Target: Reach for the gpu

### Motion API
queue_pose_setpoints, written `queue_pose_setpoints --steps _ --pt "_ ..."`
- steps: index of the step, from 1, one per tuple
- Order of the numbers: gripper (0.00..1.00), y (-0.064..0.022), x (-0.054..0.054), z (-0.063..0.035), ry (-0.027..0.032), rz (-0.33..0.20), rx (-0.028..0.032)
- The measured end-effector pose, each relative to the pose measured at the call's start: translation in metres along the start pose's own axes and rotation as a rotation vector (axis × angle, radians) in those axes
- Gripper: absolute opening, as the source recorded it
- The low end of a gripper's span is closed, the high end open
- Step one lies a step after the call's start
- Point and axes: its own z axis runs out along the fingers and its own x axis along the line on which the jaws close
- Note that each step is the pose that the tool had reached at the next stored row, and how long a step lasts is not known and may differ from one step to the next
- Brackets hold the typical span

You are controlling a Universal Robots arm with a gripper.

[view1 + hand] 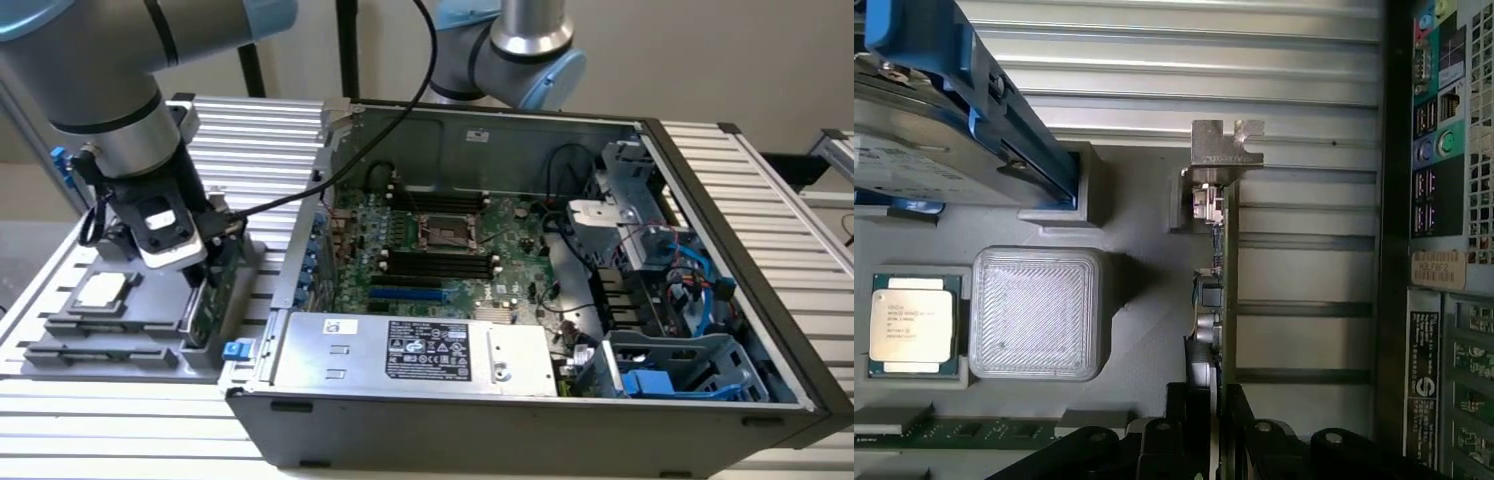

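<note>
- Computer case (534,420) (1439,250): lid off, lying open on the slatted table (747,170), board and power supply exposed.
- Arm (120,110): reaches down just outside the case's port-side wall.
- Gray tray (80,350) (1144,300): sits on the table right beside that same wall.
- Hard drive (934,140), blue rails: in the tray, on the side away from the case.
- gpu (211,305) (1229,260): stands on its long edge in the tray slot nearest the case. Its long axis is parallel to the port-side wall. The silver bracket (1226,150) is at the end away from the case's power-supply corner.
- Gripper (200,272) (1212,428): directly over the gpu, jaws closed on it. One black finger (1184,430) sits on each side of the card's upper edge, clamping it.
- Processor chip (102,291) (914,325): flat in the tray, farther from the case than the gpu.
</note>
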Motion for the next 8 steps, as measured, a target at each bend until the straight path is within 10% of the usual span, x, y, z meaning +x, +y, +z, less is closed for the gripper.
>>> queue_pose_setpoints --steps 8 --pt "0.26 -0.0005 -0.001 -0.0140 0.0074 0.000 -0.0002"
